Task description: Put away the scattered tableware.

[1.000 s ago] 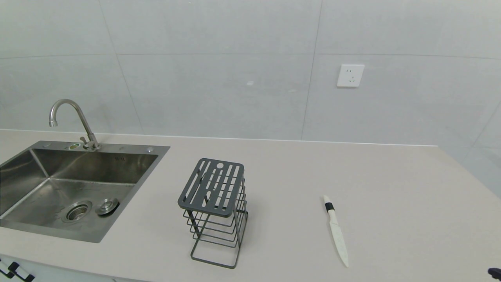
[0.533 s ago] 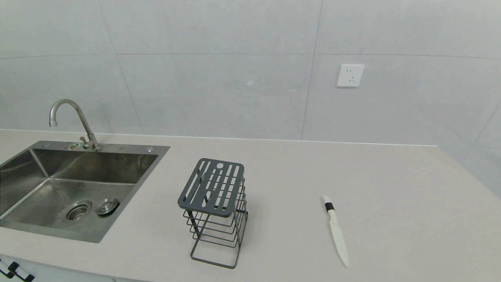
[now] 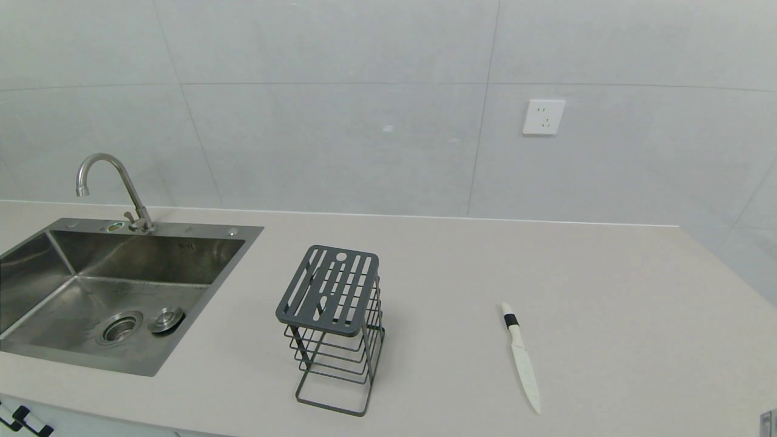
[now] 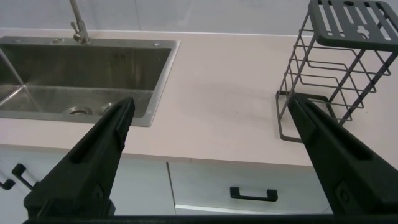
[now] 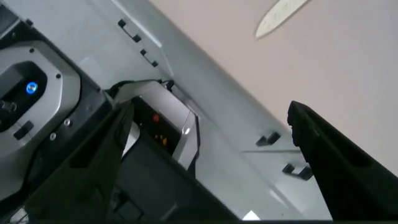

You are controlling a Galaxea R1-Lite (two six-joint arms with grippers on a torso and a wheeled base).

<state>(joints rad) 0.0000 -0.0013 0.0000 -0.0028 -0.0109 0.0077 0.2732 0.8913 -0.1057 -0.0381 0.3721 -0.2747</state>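
Observation:
A white knife (image 3: 521,358) with a black band near its handle end lies flat on the beige counter (image 3: 461,273), right of centre, blade toward the front edge. Its blade tip (image 5: 280,15) shows in the right wrist view. A dark grey wire knife rack (image 3: 331,328) with a slotted top stands upright mid-counter, left of the knife; the rack (image 4: 336,68) looks empty. My left gripper (image 4: 209,102) is open, raised near the counter edge, short of the rack. My right gripper (image 5: 210,112) is open, above the counter's front edge, near the knife's end, holding nothing.
A steel sink (image 3: 115,291) with a curved faucet (image 3: 112,188) is set into the counter at the left. A wall socket (image 3: 543,116) sits on the tiled wall behind. Cabinet drawers with dark handles (image 4: 254,195) run under the counter front.
A dark part of my right arm at the head view's lower right corner dropped out of sight, then a grey part appeared there. Knife and rack have not moved.

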